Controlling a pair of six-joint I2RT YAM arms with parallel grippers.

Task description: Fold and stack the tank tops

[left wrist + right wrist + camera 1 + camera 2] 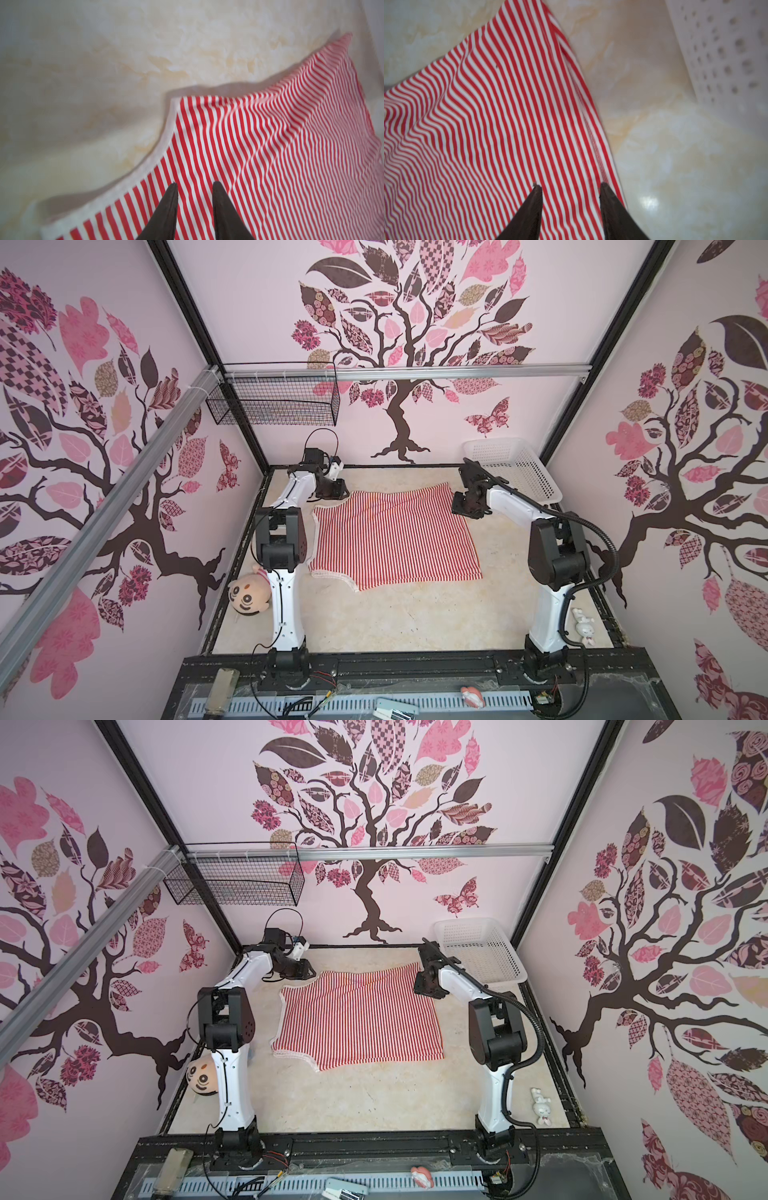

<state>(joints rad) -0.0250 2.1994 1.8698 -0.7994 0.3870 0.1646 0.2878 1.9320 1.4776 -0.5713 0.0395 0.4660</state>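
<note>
The soft sleeveless tank top with thin red-and-white stripes and white ribbed trim (392,537) lies spread nearly flat in the middle of the pale marbled tabletop (415,622), its long axis running across the table from the left arm's side to the right arm's side, the trimmed armhole and neck edges toward the left arm and the straight hem toward the right arm. The left gripper (195,185) hangs just above the far trimmed corner, its two dark fingers parted a little with striped cloth showing in the gap and nothing pinched between them; the right gripper (570,186) hangs above the far hem corner, its fingers somewhat wider apart, likewise holding nothing. In both wrist views the cloth lies directly under and ahead of the fingertips, so the garment stretches away from each gripper toward the near side of the table, and each arm is nearest to its own far corner. I judge that the next fold turns on this: both far corners sit right beneath the jaws, while the near edge lies well apart from them. A white perforated plastic basket (513,466) stands beside the right gripper at the far right corner. No brand, label or readable writing shows on anything
</note>
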